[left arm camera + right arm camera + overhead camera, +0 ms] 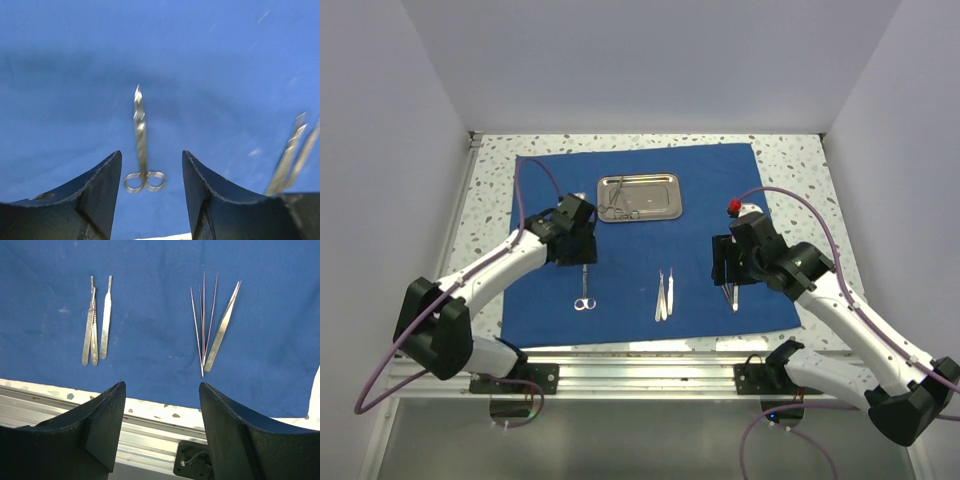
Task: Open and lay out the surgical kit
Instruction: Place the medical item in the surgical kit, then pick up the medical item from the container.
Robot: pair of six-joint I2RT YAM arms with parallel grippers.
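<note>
1. Top view, surroundings: white walls enclose a speckled table (790, 170). The cloth (545, 300) lies spread flat over its centre.
2. Top view, kit:
   - The tray (640, 197) sits at upper centre of the cloth with forceps (620, 207) inside it.
   - Scissors (584, 290), flat handles (663, 296) and tweezers (734, 298) lie in a row along the lower part of the cloth. All three run up and down the frame.
3. Top view, claws:
   - The left claw (582, 256) hangs over the tip end of the scissors.
   - The right claw (730, 274) hangs over the tweezers.
   - Neither appears to carry anything.
4. Left wrist view (blurred): the fingers (105, 185) stand wide apart with nothing between them. The scissors (141, 140) lie on the cloth in the gap, rings low in the frame and tips pointing up. Other instruments show at the right edge.
5. Right wrist view: the fingers (107, 415) are also spread wide and empty. The tweezers (221, 327) are at upper right of centre and the handles (105, 320) at upper left, both well clear of the fingertips.
6. Judgement: the forceps in the tray look like the outstanding item.
   - The tray lies up and right of the left claw and up and left of the right claw, and the left claw is the nearer.
   - The long axis of the forceps cannot be read with confidence.
</note>
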